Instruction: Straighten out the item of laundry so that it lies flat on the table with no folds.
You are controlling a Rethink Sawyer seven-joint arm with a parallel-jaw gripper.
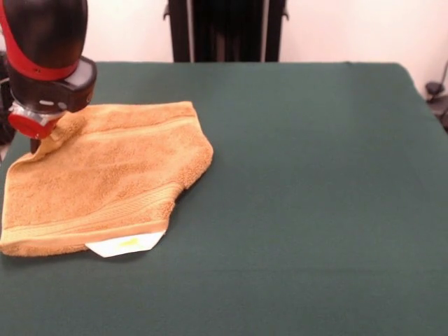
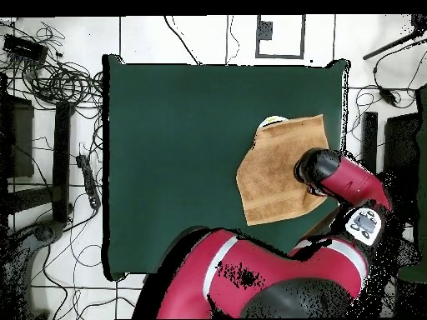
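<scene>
Lying beneath the gripper [image 1: 36, 143], the towel [image 1: 105, 182].

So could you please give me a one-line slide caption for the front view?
Robot gripper lifting one corner of a folded tan towel at the edge of a green table.

A plain pale wall [image 1: 350, 31] runs behind and above the pincer [image 1: 38, 143], evenly lit with no hard shadows. Well off to the side away from the pincer, a small dark stand [image 1: 435, 91] sits at the picture's edge.

From above, the floor [image 2: 200, 37] is light with thin dark seams. Far from the pincer's side, a tangle of black cables [image 2: 62, 83] sprawls over it beside a small black box [image 2: 25, 46] and a dark cabinet [image 2: 17, 137]. A square dark frame [image 2: 279, 35] lies nearer, and a dark upright bar [image 2: 369, 142] stands close by.
</scene>
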